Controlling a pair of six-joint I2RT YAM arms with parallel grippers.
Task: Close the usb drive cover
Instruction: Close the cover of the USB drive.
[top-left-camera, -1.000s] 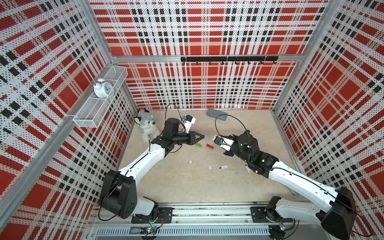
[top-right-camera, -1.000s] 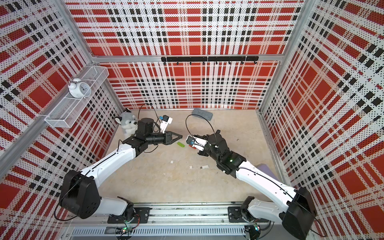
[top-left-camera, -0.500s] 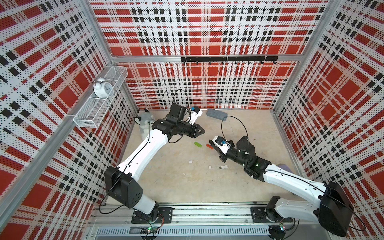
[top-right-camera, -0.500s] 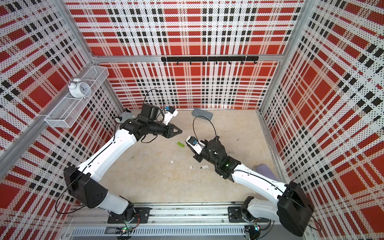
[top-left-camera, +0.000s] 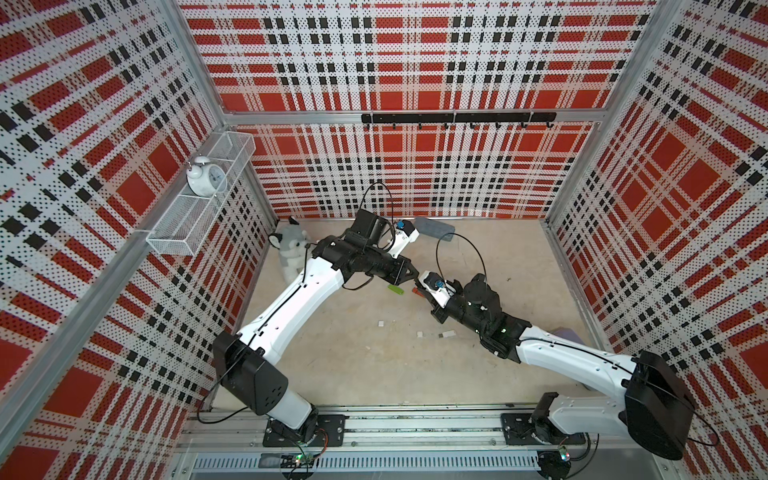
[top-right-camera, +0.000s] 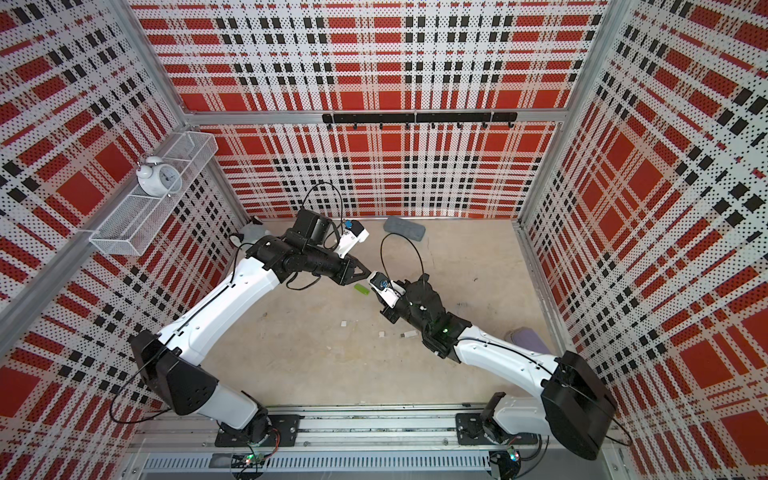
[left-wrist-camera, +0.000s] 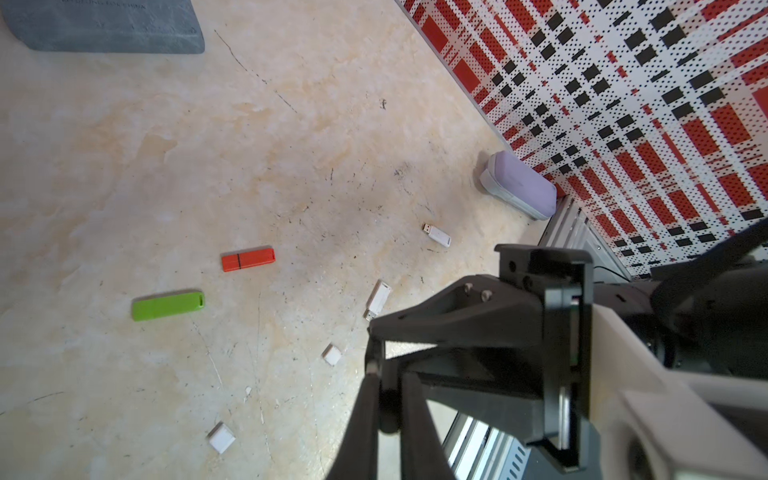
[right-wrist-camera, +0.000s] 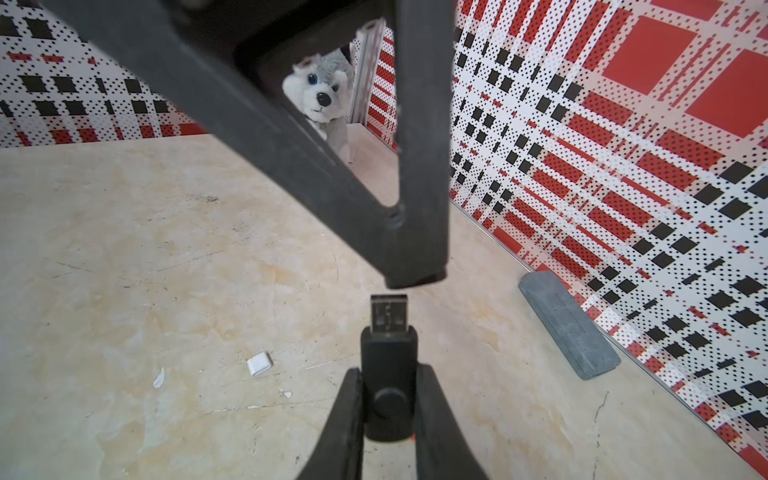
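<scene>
- Ok, nearest first: see front rail (top-left-camera: 415, 424) along the near edge, then lilac case (top-left-camera: 565, 334) just past it, against the right wall and partly hidden behind the right arm.
- Next, scattered on the floor (top-left-camera: 353, 365): note two white caps (left-wrist-camera: 332, 354) and two small white sticks (left-wrist-camera: 378, 299), all lying flat and apart from one another.
- Mid-floor: find right gripper (right-wrist-camera: 388, 399) clenched on the black usb drive (right-wrist-camera: 388, 361), pinching the body at its round pivot, metal plug (right-wrist-camera: 389, 313) bare and aimed at the left gripper (right-wrist-camera: 415, 277).
- Read left gripper as nearly closed, tips slightly apart, parked just off the plug end with a small gap, not touching.
- Cannot tell where the drive's cover sits from any view.
- Just beside those tips in both top views: spot green stick (top-left-camera: 395, 289) on the floor; red stick (left-wrist-camera: 248, 259) close by it, not touching.
- Further back: see plush husky (top-left-camera: 291, 249) upright in the back left corner, grey pad (top-left-camera: 434, 227) flat along the back wall.
- Farthest, up the walls: note white alarm clock (top-left-camera: 206, 178) standing in the wire shelf (top-left-camera: 174, 245) on the left wall, black hook rail (top-left-camera: 457, 117) across the back wall.
</scene>
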